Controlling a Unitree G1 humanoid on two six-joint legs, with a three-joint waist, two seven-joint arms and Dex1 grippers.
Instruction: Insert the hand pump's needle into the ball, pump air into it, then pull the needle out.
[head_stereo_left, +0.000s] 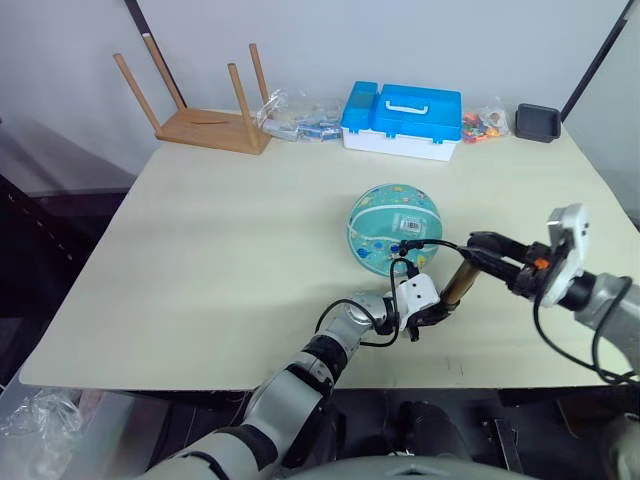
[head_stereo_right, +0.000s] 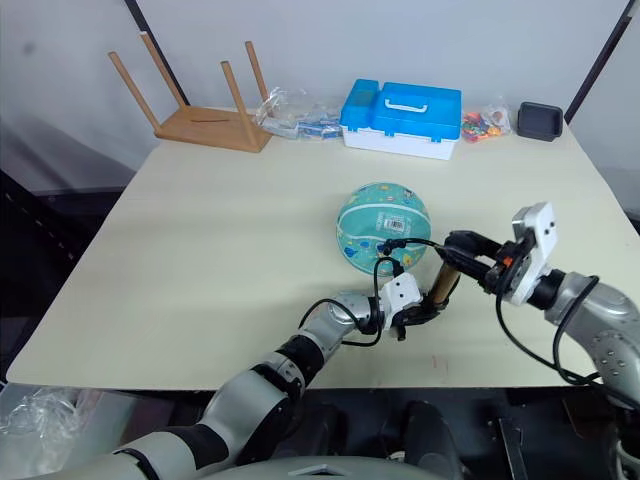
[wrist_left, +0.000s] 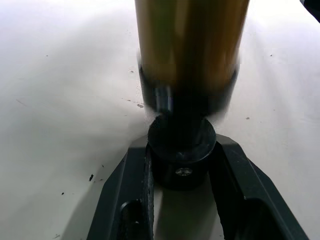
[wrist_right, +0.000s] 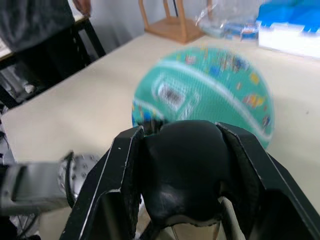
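Amber hand pump (head_stereo_left: 459, 281) centre-right of frame beside teal ball (head_stereo_left: 393, 228), left gripper (wrist_left: 181, 172) clamped on its base cap, right gripper (wrist_right: 182, 150) clamped on its black handle (wrist_right: 184, 167)

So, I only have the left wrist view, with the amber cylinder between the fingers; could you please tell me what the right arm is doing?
Observer: The right end effector is shut on the black handle at the upper end of the hand pump.
Operator: Thank you. And where is the ball?
Observer: The ball rests on the table just beyond the pump, with its white barcode label facing the robot.
Operator: Is the needle in?
Observer: The thin black hose arcs from the pump to the ball near that label. The needle is too small for me to tell.
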